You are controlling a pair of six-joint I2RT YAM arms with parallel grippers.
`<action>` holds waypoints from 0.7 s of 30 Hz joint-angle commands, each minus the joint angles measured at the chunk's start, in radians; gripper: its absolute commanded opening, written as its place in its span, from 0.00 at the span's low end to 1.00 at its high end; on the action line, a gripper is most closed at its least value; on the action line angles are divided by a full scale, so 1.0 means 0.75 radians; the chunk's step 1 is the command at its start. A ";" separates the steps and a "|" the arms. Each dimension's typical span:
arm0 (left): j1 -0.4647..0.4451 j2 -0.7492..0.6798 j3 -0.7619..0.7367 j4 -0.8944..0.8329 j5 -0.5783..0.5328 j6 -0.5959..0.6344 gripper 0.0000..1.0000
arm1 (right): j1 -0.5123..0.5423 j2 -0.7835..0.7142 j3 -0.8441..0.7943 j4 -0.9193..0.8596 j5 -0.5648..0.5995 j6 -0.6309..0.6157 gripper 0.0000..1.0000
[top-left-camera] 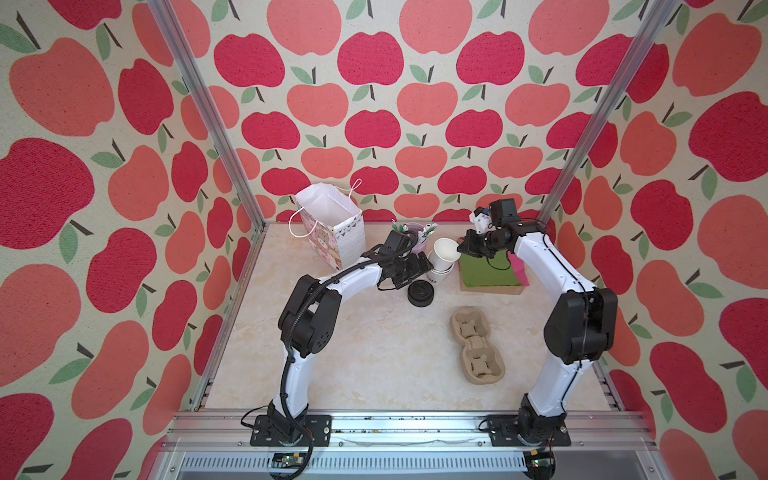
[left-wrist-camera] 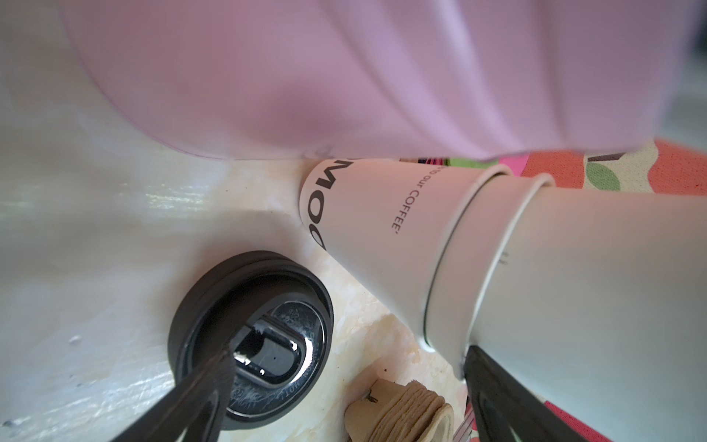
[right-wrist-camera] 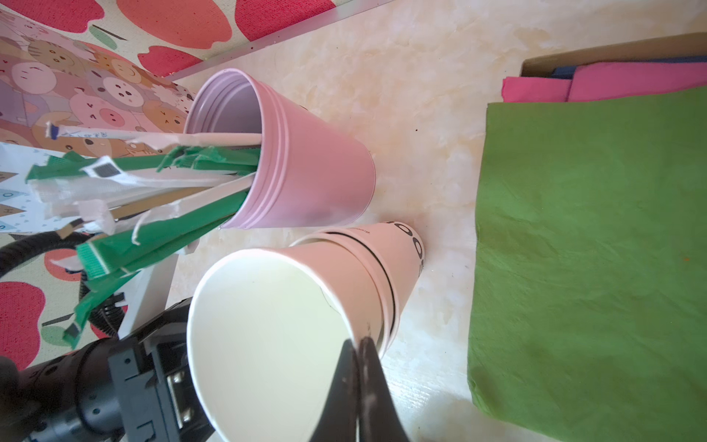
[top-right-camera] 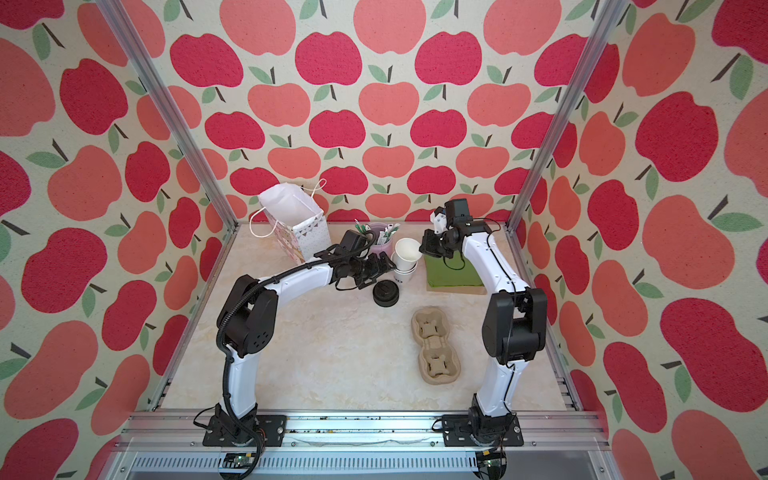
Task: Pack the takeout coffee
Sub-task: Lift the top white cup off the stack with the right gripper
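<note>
In both top views we see that the job has hardly begun. The small white paper cup point(top-left-camera: 445, 251) sits tilted on top of a stack of other white cups point(top-left-camera: 441, 272) at the back of the pale marble desk point(top-left-camera: 353, 353). The right pincer point(top-left-camera: 460, 248) is pinching its rim. The left pincer point(top-left-camera: 426, 266) is spread wide, just beside the bottom of the stack. The round black plastic lid point(top-left-camera: 420, 293) lies alone on the desk, near the left pincer. The tan pulp cup carrier point(top-left-camera: 477, 345) lies empty nearer the front. The white paper gift bag point(top-left-camera: 332, 224) stands open at the back. We think the white paper cup must come off the stack, get its lid, and then be packed. None of that is done yet.

In the left wrist view the lid point(left-wrist-camera: 252, 336) lies flat on the desk. The left pincer point(left-wrist-camera: 348, 356) is wide open. One finger hangs over the lid and the other is by the side of the white paper cup point(left-wrist-camera: 593, 287). We cannot tell if it touches.

In the right wrist view the right pincer point(right-wrist-camera: 359, 344) squeezes the cup's wall at the rim, one finger inside and one outside. The cup point(right-wrist-camera: 275, 325) sits only partway down in the stack. The pink round holder of stirrers point(right-wrist-camera: 306, 172) stands just beside it.
</note>
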 commanded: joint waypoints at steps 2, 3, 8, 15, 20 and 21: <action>-0.006 -0.038 0.046 -0.055 -0.041 0.047 0.96 | -0.022 -0.041 0.088 -0.006 -0.026 0.002 0.00; -0.005 -0.042 0.045 -0.055 -0.042 0.047 0.96 | -0.023 -0.042 0.098 -0.007 -0.025 0.000 0.00; 0.002 -0.061 0.040 -0.049 -0.041 0.045 0.96 | -0.026 -0.027 0.149 -0.022 -0.022 -0.005 0.00; 0.008 -0.135 0.018 -0.047 -0.070 0.077 0.96 | -0.026 -0.046 0.187 -0.048 -0.013 -0.021 0.00; 0.014 -0.234 -0.042 -0.057 -0.106 0.123 0.97 | -0.029 -0.104 0.209 -0.093 0.026 -0.049 0.00; 0.015 -0.258 -0.064 -0.055 -0.115 0.133 0.98 | -0.030 -0.119 0.209 -0.097 0.032 -0.054 0.00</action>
